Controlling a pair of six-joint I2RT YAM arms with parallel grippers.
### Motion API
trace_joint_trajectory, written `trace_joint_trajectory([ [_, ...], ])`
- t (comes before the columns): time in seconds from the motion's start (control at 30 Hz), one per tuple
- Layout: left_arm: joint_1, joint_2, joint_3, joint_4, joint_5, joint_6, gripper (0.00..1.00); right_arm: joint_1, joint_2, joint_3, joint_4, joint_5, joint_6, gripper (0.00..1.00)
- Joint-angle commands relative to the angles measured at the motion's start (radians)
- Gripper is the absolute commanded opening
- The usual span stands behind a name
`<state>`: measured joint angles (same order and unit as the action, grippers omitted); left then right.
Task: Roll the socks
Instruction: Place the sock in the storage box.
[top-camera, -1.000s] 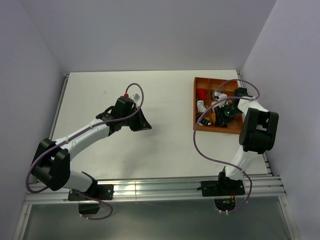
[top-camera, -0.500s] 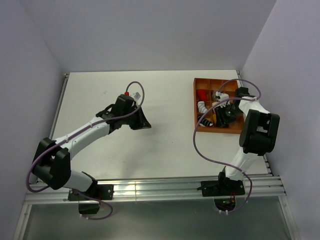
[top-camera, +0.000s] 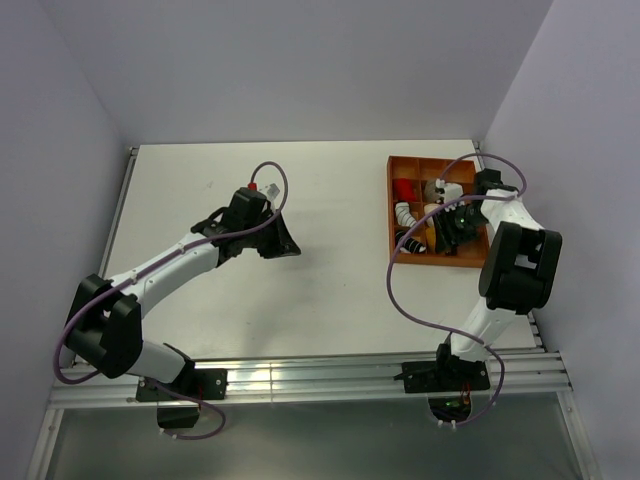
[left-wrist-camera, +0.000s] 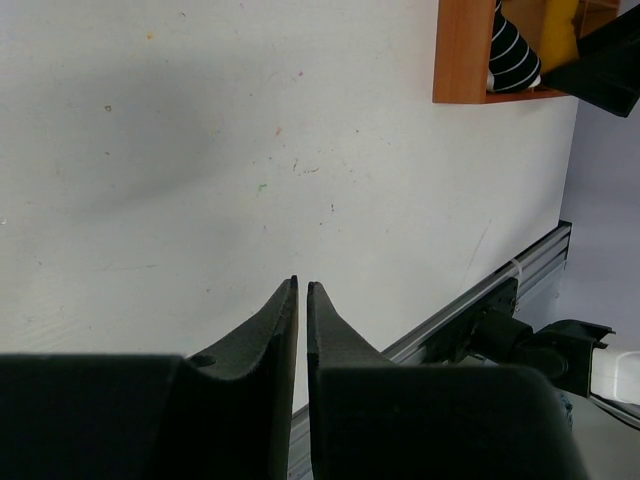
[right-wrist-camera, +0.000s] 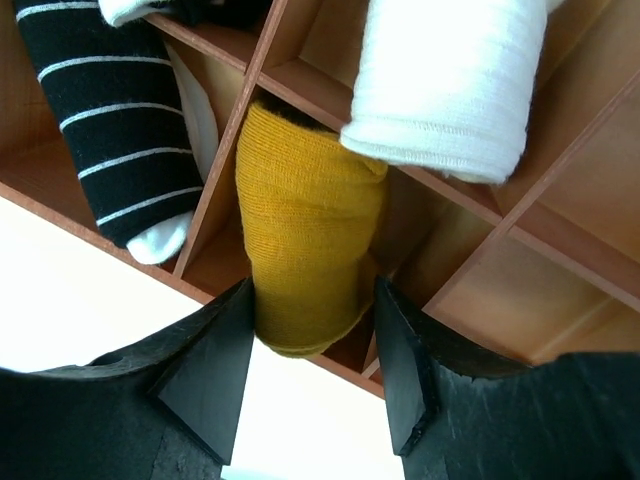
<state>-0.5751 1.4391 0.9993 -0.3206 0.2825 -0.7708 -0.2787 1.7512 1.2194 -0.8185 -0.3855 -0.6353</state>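
Note:
The mustard sock (right-wrist-camera: 305, 220) lies in a compartment of the orange divided tray (top-camera: 389, 205), its end hanging over the near wall. My right gripper (right-wrist-camera: 313, 290) is open and straddles that end; the left finger touches it, the right finger stands a little off. The black-and-white striped sock (right-wrist-camera: 115, 120) lies in the compartment to the left; it also shows in the top view (top-camera: 410, 238) and the left wrist view (left-wrist-camera: 510, 55). My left gripper (left-wrist-camera: 301, 285) is shut and empty above the bare table, far left of the tray (left-wrist-camera: 460, 60).
A rolled white sock (right-wrist-camera: 445, 80) sits in the compartment behind the mustard one. A red bundle (top-camera: 404, 187) fills a far tray compartment. The tray stands at the table's right side by the wall. An aluminium rail (top-camera: 330, 375) runs along the near edge.
My right arm's wrist has shifted slightly toward the right wall over the tray. The left arm has barely moved.

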Motion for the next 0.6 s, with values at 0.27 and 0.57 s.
trace_joint_trajectory([
  [0.27, 0.006, 0.011, 0.042, 0.006, 0.006, 0.027, 0.14, -0.013, -0.084, 0.123, -0.117, -0.042, 0.008, 0.66],
  [0.57, 0.006, -0.029, 0.061, -0.011, -0.023, 0.039, 0.15, -0.022, -0.226, 0.193, -0.162, -0.144, 0.008, 0.76],
])
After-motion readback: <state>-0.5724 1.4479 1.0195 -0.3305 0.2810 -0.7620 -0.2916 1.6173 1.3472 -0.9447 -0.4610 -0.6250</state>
